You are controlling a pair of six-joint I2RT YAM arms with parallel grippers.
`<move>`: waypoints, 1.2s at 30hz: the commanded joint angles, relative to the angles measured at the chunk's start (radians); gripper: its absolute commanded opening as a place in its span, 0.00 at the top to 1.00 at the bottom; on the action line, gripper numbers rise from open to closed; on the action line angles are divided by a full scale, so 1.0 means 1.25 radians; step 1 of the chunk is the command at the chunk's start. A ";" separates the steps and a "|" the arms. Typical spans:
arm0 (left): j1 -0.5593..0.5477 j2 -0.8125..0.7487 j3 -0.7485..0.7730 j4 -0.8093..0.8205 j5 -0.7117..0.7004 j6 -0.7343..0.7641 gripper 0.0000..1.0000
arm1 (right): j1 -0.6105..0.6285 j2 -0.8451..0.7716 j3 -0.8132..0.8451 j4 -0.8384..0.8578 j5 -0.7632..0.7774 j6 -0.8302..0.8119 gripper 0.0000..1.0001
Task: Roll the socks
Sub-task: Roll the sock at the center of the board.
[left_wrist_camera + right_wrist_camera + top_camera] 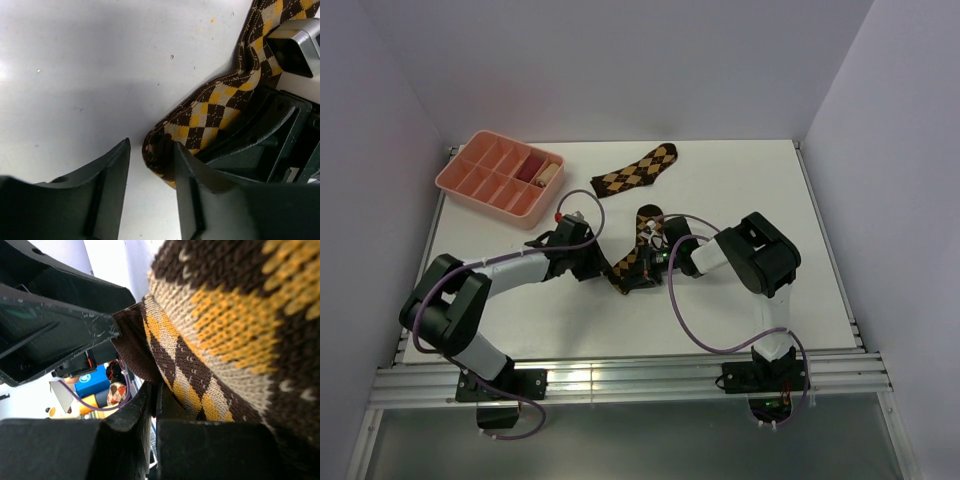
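Observation:
One argyle sock (pixel 638 170) lies flat at the back of the table. The other argyle sock (pixel 643 232) lies bent at mid-table between both grippers. My right gripper (pixel 644 272) is shut on this sock's lower end; in the right wrist view the fabric (pixel 220 340) runs into the closed jaws (pixel 154 405). My left gripper (pixel 610 268) is open. In the left wrist view its fingers (pixel 110 180) straddle the sock's curled end (pixel 159 150), which touches the right-hand finger (pixel 192 185). The right gripper's body (pixel 280 135) lies over the sock just beyond.
A pink divided tray (pixel 470 180) stands at the back left, holding a reddish roll (pixel 534 165) and a beige roll (pixel 552 173). White walls enclose the table on three sides. A metal rail (pixel 630 380) runs along the near edge.

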 commanded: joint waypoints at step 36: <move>-0.041 0.211 0.284 -0.271 0.007 0.134 1.00 | 0.258 -0.330 0.044 -0.323 0.741 -0.559 0.48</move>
